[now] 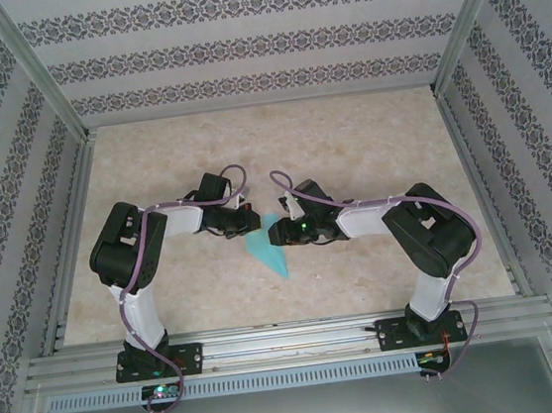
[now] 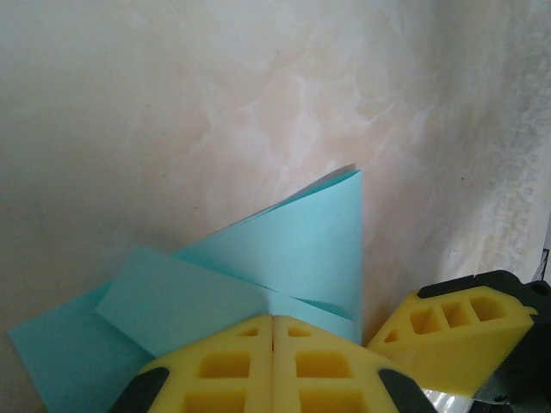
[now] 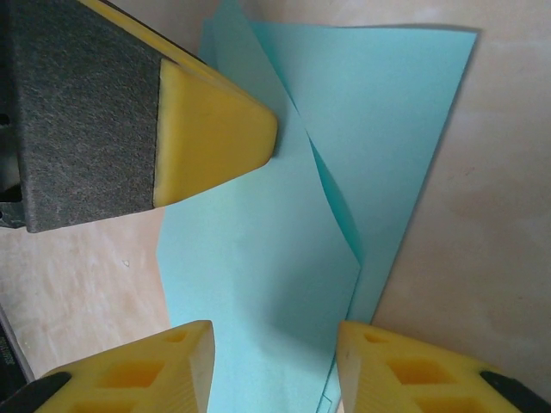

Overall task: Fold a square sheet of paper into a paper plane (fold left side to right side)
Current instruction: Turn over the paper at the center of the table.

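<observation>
on the pale marbled table [image 1: 350,158], the turquoise sheet of paper [image 1: 269,250] lies about midway between the two arms, already folded into a long narrow shape whose point faces the near edge. the left gripper [image 1: 246,222] sits at the paper's far left end and the right gripper [image 1: 275,232] just beside it on the right, the two nearly meeting over the sheet. from the left wrist, the left gripper [image 2: 274,323] has its yellow fingers pressed flat together with no gap, their tips down on the sheet of paper [image 2: 301,249]; whether a layer is nipped between them cannot be told. one flap lies nearly flat on the table, ending in a sharp corner, and a finger [image 2: 456,331] of the right gripper is close at the right. from the right wrist, the right gripper [image 3: 274,331] stands partly open, its fingers spread either side of the folded sheet of paper [image 3: 258,258] and clasping nothing; one left finger [image 3: 207,129] has its tip on the paper's upper left part. the walls [image 1: 238,46] carry bands of dark floral pattern.
</observation>
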Available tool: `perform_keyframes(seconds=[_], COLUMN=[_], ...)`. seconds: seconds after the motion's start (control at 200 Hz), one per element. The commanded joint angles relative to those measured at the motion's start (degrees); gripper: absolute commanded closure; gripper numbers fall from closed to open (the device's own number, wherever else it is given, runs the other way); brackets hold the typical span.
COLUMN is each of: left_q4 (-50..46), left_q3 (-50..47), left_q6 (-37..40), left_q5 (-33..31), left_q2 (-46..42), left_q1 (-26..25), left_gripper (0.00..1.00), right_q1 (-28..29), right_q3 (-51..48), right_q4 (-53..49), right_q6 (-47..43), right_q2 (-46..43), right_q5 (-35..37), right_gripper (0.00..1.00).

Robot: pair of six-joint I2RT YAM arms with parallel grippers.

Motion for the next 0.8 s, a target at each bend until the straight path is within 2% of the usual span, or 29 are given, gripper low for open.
perform_keyframes(seconds=[0.0,0.5,0.794], left_q4=[-1.3,-1.3,-1.4], left_q3=[-1.3,-1.6,-1.7], left_q6=[0.2,0.3,0.3], left_q5=[-4.5,-4.7,-4.7], left_q2=[1.5,1.1,1.0], left_q1=[-0.6,-0.6,-0.6], left_gripper=[1.0,1.0,1.0], right_q1=[-0.2,-0.3,0.4], right_q3=[0.4,0.3,1.7], right_q4=[-0.9,-1.7,-1.0], right_q6=[-0.7,-1.0,-0.3], right_q2=[0.0,-1.8,0.7], right_q5=[2.3,3.9,1.4], right_gripper=[0.57,0.55,0.65])
